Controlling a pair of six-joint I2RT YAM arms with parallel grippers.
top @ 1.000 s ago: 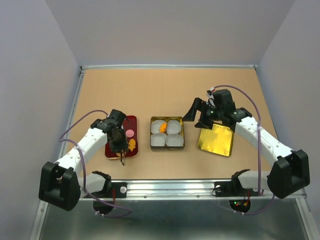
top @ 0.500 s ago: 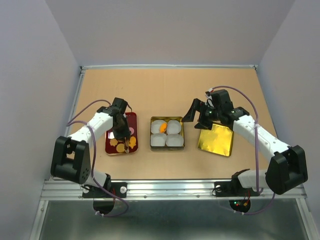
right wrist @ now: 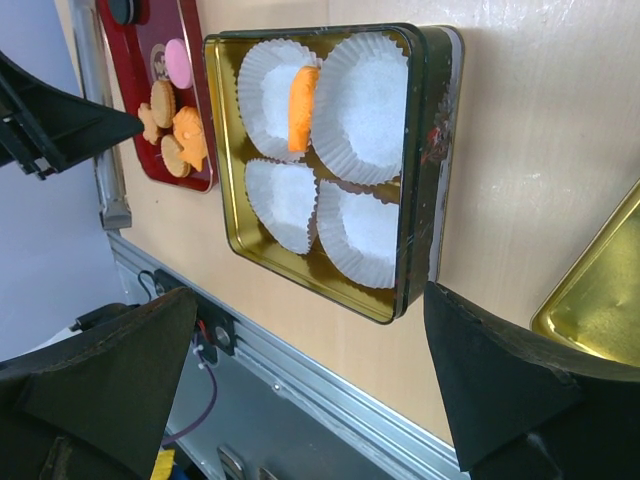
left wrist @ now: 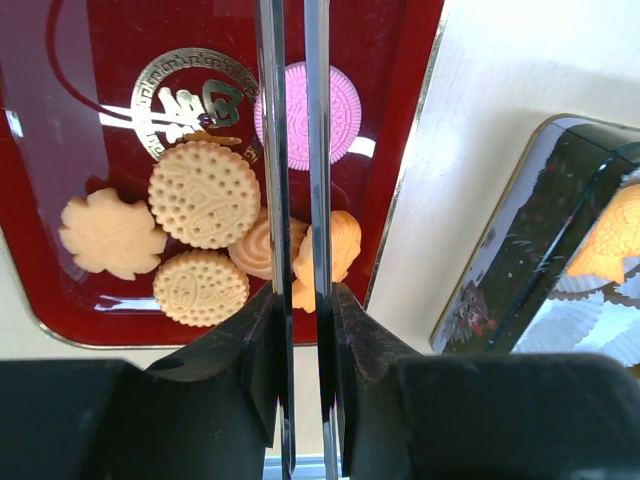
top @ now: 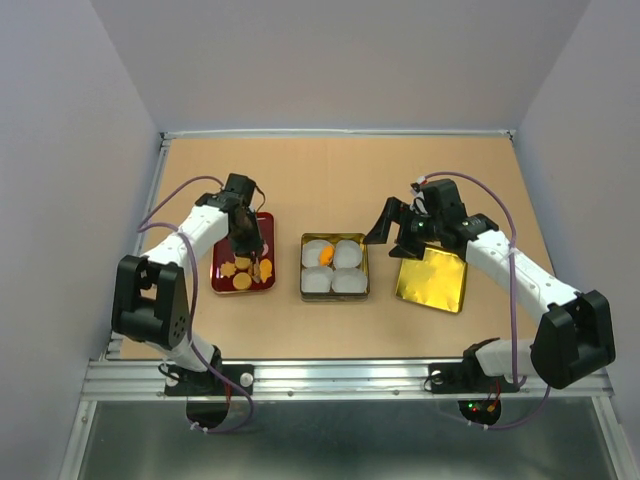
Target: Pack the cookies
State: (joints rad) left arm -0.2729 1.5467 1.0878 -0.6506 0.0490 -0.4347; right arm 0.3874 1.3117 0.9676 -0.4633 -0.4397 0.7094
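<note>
The cookies (left wrist: 204, 194) lie on a red tray (left wrist: 100, 80): several orange ones and a pink one (left wrist: 340, 100). The tray also shows in the top view (top: 262, 225). One orange cookie (right wrist: 302, 108) stands on edge in a paper cup in the open tin (right wrist: 430, 180), which the top view shows too (top: 335, 296). My left gripper (top: 256, 266) hangs over the tray's right side. Its thin blades (left wrist: 270, 120) are almost together with nothing seen between them; their tips are out of view. My right gripper (top: 395, 232) is wide open and empty, right of the tin.
The tin holds several white paper cups (right wrist: 375, 100). A gold lid (top: 432, 280) lies flat right of the tin, under my right arm. A metal rail (top: 340, 375) runs along the table's near edge. Walls close in the left, right and back.
My left arm has swung its elbow right and back, uncovering the cookies at the tray's front. Its gripper stays over the tray. The right arm has barely moved.
</note>
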